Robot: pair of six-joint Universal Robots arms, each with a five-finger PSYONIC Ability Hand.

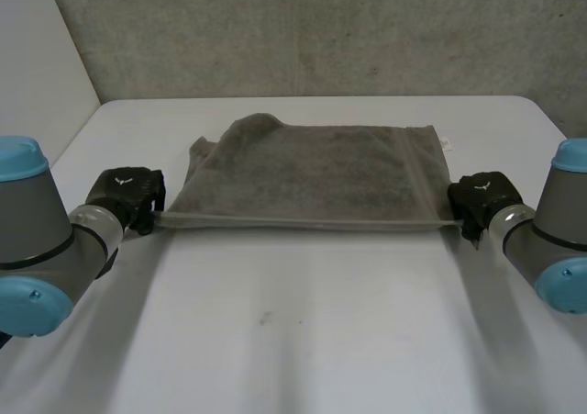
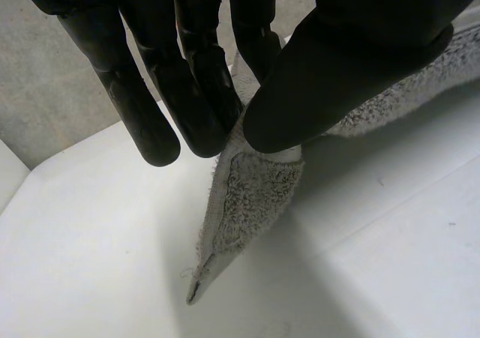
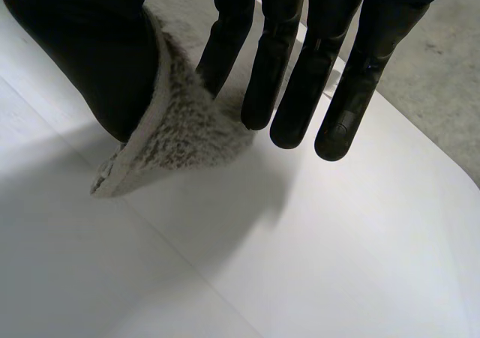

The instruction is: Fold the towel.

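Note:
A grey towel (image 1: 312, 171) is stretched between my two hands above the white table (image 1: 303, 331), its near edge pulled taut and its far part sloping down to the table. My left hand (image 1: 128, 194) pinches the towel's near left corner (image 2: 247, 195) between thumb (image 2: 330, 76) and fingers (image 2: 187, 91). At the other end my right hand (image 1: 483, 198) pinches the near right corner (image 3: 165, 143) between thumb (image 3: 97, 61) and fingers (image 3: 300, 76). The far left corner is bunched and folded over.
A grey wall (image 1: 321, 28) stands behind the table's far edge. A white panel (image 1: 37, 56) runs along the left side. Bare tabletop lies in front of the towel, between my arms.

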